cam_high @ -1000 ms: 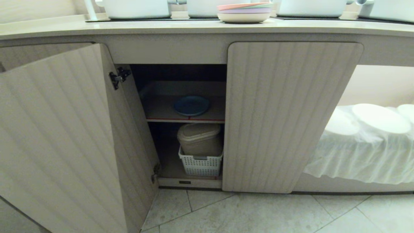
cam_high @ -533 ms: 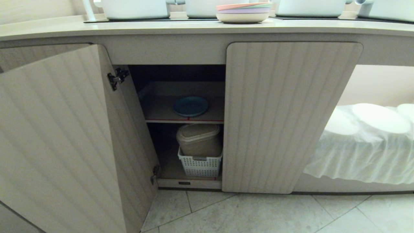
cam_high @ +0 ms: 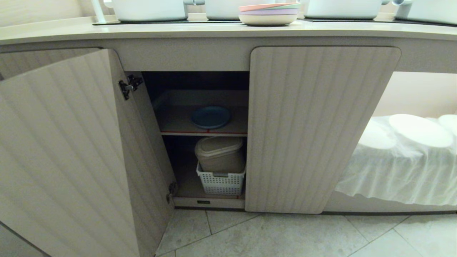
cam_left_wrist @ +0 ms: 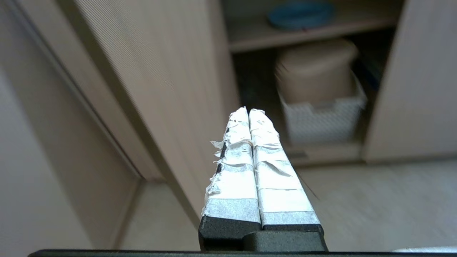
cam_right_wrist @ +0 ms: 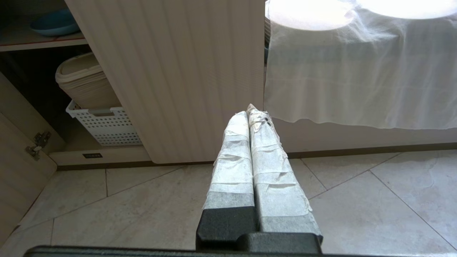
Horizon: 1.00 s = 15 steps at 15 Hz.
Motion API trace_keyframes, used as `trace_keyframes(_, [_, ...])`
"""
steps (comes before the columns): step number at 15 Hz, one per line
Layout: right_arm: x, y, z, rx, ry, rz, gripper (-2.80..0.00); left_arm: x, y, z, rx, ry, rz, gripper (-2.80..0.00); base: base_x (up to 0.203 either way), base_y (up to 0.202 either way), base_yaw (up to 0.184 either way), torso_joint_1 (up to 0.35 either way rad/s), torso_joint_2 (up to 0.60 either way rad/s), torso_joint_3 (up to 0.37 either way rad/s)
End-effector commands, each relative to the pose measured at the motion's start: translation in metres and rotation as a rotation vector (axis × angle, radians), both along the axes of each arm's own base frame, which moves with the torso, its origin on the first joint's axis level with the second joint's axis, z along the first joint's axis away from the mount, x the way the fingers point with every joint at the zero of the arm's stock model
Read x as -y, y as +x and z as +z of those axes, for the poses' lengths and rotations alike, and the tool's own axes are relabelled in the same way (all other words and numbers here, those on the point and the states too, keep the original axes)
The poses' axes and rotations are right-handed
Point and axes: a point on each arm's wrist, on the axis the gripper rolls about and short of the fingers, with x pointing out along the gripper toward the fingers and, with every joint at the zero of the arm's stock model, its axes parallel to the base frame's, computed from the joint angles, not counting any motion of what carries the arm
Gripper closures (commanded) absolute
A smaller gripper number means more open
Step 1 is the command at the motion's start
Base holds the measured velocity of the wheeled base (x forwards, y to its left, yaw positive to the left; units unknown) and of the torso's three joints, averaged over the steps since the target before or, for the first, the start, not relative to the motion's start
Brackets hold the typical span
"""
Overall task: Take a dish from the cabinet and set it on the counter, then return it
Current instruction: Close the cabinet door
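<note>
Head view: smooth cream counter above ribbed cabinet, left door open; matte blue dish on inner shelf. Left wrist view: left pincer, taped, pressed together, aimed toward cabinet. Right wrist view: right pincer, pressed together, over tiled floor.

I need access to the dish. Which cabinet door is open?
The left door is swung open, showing the blue dish; the right door is shut.
</note>
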Motion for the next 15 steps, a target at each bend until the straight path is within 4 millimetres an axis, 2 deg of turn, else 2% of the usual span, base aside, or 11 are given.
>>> trace_keyframes(1, [0.0, 0.0, 0.0, 0.0, 0.0, 0.0, 0.0, -0.001, -0.001, 0.008, 0.075, 0.036, 0.037, 0.0, 0.0, 0.0, 0.0, 0.0, 0.0, 0.0])
trace_keyframes(4, [0.0, 0.0, 0.0, 0.001, 0.0, 0.0, 0.0, -0.004, -0.005, 0.022, 0.156, 0.084, 0.188, 0.0, 0.0, 0.0, 0.0, 0.0, 0.0, 0.0])
trace_keyframes(8, [0.0, 0.0, 0.0, 0.0, 0.0, 0.0, 0.0, -0.009, -0.021, 0.051, 0.223, 0.057, 0.456, 0.0, 0.0, 0.0, 0.0, 0.0, 0.0, 0.0])
trace_keyframes(12, [0.0, 0.0, 0.0, 0.001, 0.0, 0.0, 0.0, -0.013, -0.03, 0.059, 0.162, -0.038, 0.613, 0.0, 0.0, 0.0, 0.0, 0.0, 0.0, 0.0])
trace_keyframes(15, [0.0, 0.0, 0.0, 0.001, 0.0, 0.0, 0.0, -0.013, -0.031, 0.069, 0.151, -0.044, 0.641, 0.0, 0.0, 0.0, 0.0, 0.0, 0.0, 0.0])
